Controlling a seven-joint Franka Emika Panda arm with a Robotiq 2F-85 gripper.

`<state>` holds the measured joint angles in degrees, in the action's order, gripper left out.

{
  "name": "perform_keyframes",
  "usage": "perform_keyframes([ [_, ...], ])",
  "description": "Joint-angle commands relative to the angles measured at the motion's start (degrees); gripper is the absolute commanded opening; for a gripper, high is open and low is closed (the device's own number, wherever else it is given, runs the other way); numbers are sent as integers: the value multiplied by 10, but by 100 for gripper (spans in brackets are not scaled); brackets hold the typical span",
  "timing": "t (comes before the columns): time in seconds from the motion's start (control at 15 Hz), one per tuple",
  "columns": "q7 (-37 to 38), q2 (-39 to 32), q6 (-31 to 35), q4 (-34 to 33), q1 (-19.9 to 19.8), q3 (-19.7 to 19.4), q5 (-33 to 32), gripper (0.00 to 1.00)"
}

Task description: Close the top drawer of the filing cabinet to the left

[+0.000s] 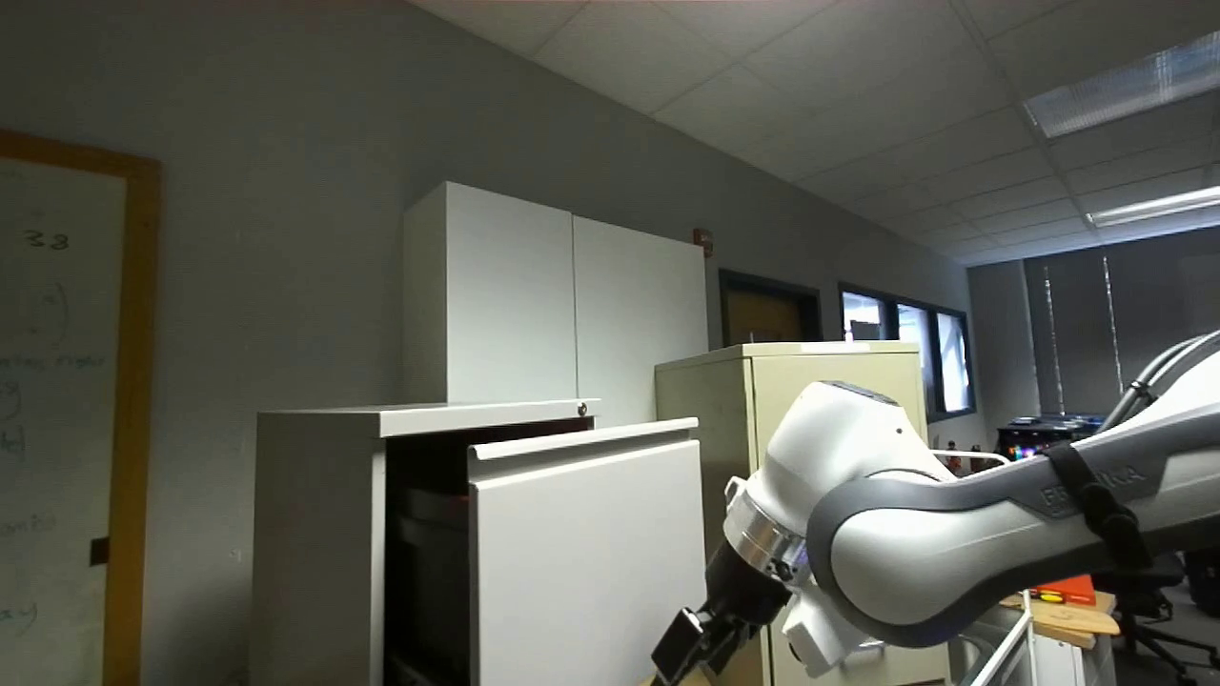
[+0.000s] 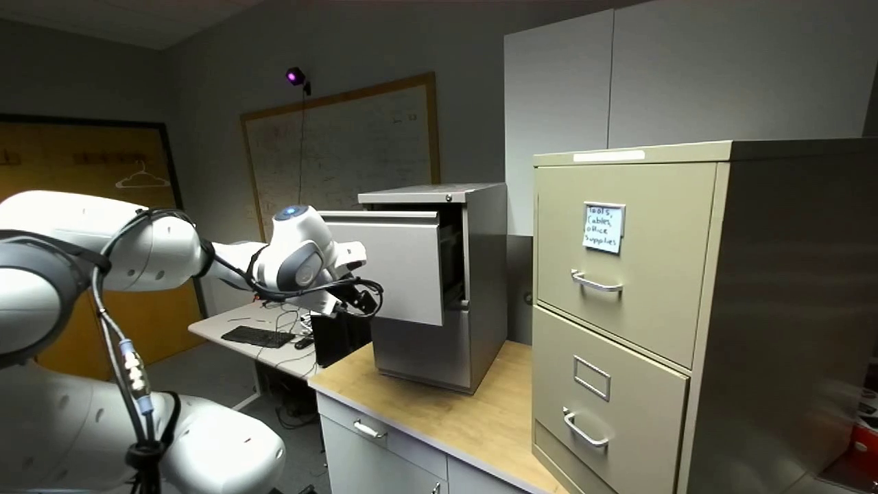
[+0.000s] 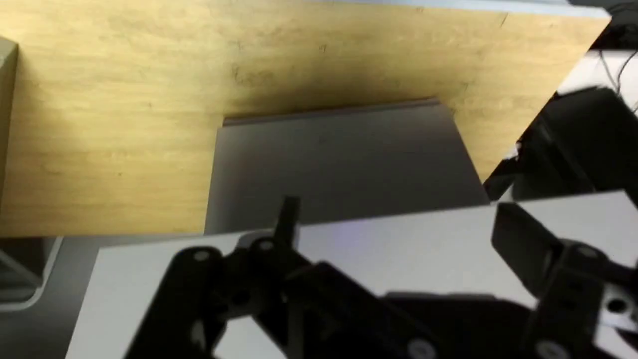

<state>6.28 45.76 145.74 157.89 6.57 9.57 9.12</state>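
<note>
Where the wooden desk point(image 2: 494, 412) is bounded by its left edge in an exterior view, the filing cabinet point(image 2: 485, 288) is placed nearby; its top drawer point(image 2: 408, 271) is pulled out toward the front edge and is faced by the gripper point(image 3: 401, 217), jaws spread.

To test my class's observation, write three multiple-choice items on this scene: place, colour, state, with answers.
1. Relative to the wood-topped counter, the grey filing cabinet stands: A) beneath; B) on top; C) inside.
2. The labelled cabinet is: A) red; B) blue; C) beige.
3. The grey filing cabinet's top drawer is: A) open; B) shut; C) removed.

1 B: its base rests on the wood.
2 C: its front is beige in both exterior views.
3 A: its front stands forward of the cabinet.
</note>
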Motion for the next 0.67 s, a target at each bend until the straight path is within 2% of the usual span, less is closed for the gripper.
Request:
perform_keyframes([
  [0.0,64,9,60,-23,-45,49,-48,82],
  [0.07,79,12,80,-28,-59,62,-61,71],
  [0.13,90,15,99,-34,-71,74,-74,69],
  [0.6,125,49,243,-47,-142,145,-106,15],
])
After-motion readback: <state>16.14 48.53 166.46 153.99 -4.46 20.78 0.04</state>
